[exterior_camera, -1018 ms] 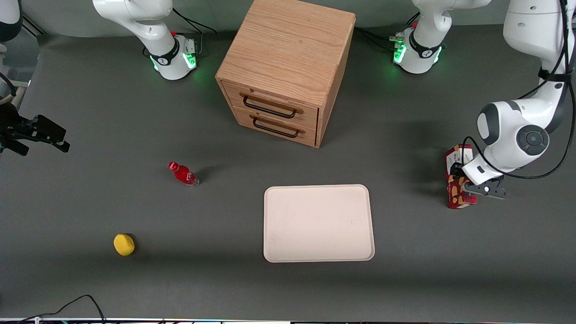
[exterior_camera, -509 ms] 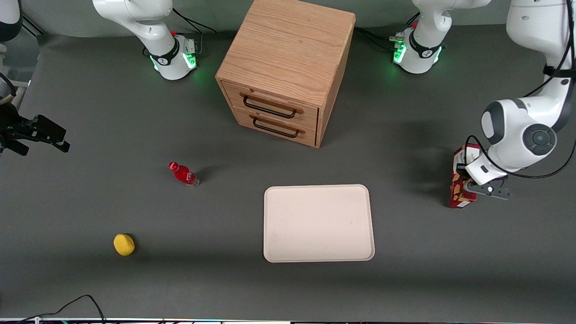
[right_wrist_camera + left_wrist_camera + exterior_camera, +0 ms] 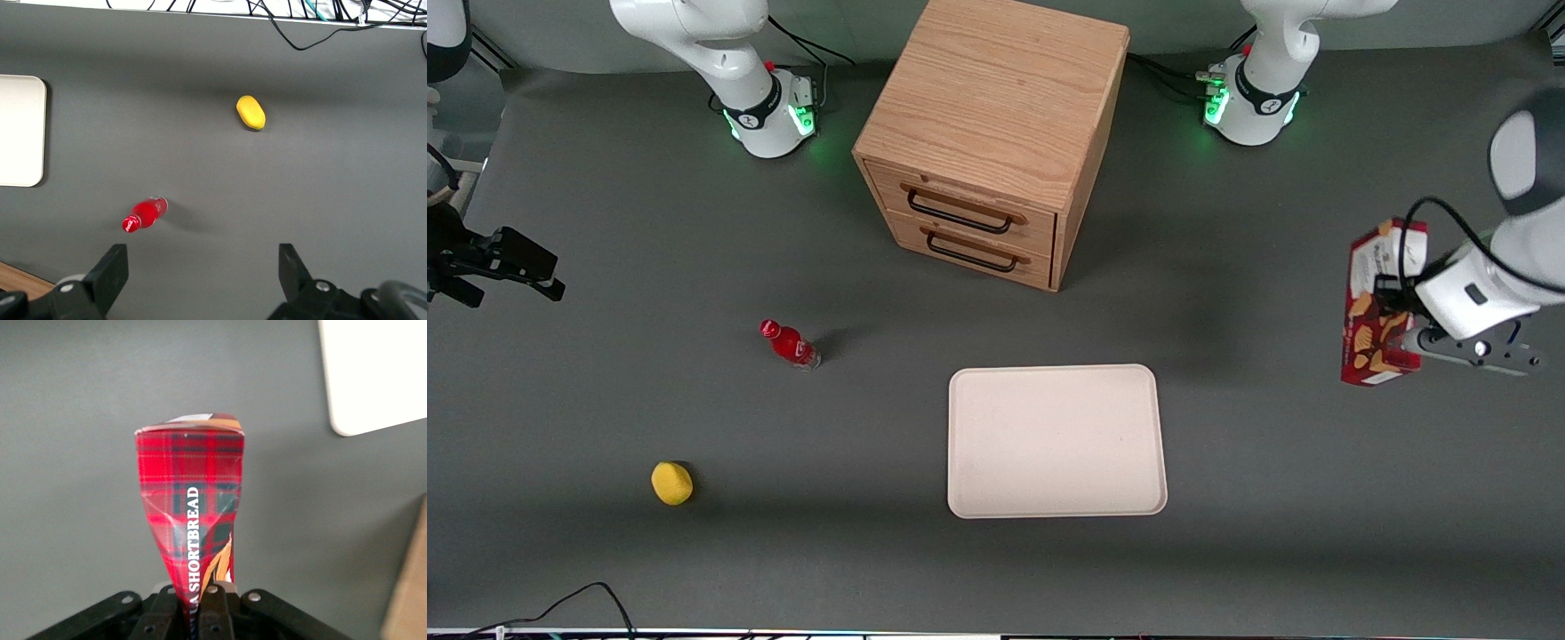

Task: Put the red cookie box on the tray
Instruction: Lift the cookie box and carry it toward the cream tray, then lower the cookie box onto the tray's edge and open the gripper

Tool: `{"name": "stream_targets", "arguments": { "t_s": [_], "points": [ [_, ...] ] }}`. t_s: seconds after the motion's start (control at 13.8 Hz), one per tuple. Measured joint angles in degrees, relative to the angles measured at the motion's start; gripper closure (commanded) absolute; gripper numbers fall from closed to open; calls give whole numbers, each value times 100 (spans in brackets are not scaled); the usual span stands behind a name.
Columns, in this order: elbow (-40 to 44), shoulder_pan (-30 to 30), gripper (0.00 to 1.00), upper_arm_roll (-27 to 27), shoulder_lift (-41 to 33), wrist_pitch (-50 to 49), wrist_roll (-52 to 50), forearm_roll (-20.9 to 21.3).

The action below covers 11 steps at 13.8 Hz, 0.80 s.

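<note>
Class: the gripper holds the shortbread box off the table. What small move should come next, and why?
Probably carry it sideways toward the tray. The gripper is shut on the red cookie box, lifted above the table toward the working arm's end, and the tray holds nothing yet.

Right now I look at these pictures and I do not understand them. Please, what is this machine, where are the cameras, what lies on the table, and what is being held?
This is a pair of robot arms bolted to a dark table. One camera looks down at them from the front; each arm also carries a small camera at its wrist.

The working arm's end effector is shut on the red cookie box and holds it in the air toward that arm's end of the table. Its wrist camera looks along the box, which is squeezed between the fingers.

On the table are a cream-white tray, with nothing on it, and a wooden drawer cabinet farther from the front camera. Toward the parked arm's end lie a small red bottle and a yellow object; that arm's wrist camera shows both.
</note>
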Motion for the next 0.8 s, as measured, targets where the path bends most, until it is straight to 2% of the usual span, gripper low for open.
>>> {"name": "stream_targets", "arguments": {
  "t_s": [0.22,0.36,0.58,0.8],
  "points": [
    [374,-60,100,-1125,319,53,-1962,-2],
    [371,-117,100,-1677,890,895,-2835,41],
    [364,-179,100,-1848,2015,2435,-3142,362],
    [381,-163,100,-1837,3027,3800,-3144,900]
  ]
}}
